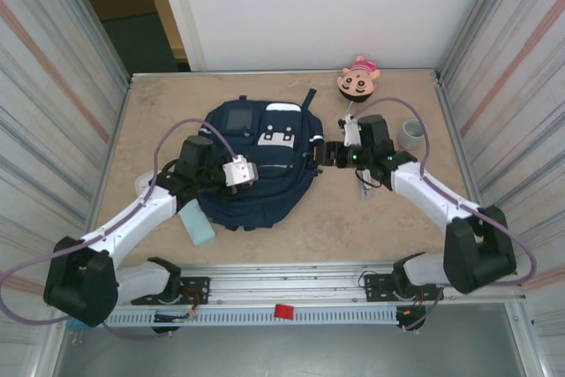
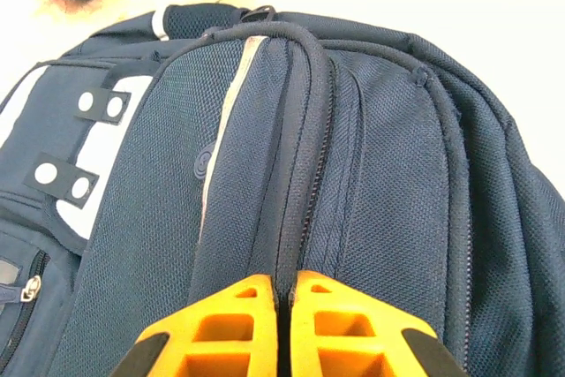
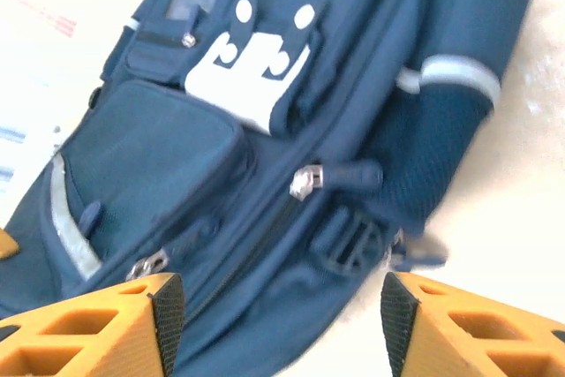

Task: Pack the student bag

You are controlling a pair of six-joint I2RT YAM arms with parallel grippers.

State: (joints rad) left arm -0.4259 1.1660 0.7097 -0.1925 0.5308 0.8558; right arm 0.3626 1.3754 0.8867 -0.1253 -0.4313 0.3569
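Observation:
The student bag (image 1: 256, 161), navy blue with white patches, lies flat in the middle of the table. My left gripper (image 1: 242, 171) is over its left side. In the left wrist view its orange fingers (image 2: 243, 315) are shut on a raised ridge of the bag's fabric (image 2: 380, 174) beside a zipper line, with the gripper (image 2: 284, 284) pinching that seam. My right gripper (image 1: 328, 154) is at the bag's right edge. In the right wrist view it (image 3: 278, 306) stands open just off the bag (image 3: 177, 156), near a silver zipper pull (image 3: 306, 181) and a plastic buckle (image 3: 349, 240).
A cartoon doll head (image 1: 357, 79) lies at the back right. A small grey cup (image 1: 411, 133) stands beside the right arm. A pale teal flat object (image 1: 196, 222) lies by the left forearm. Metal walls close in both sides.

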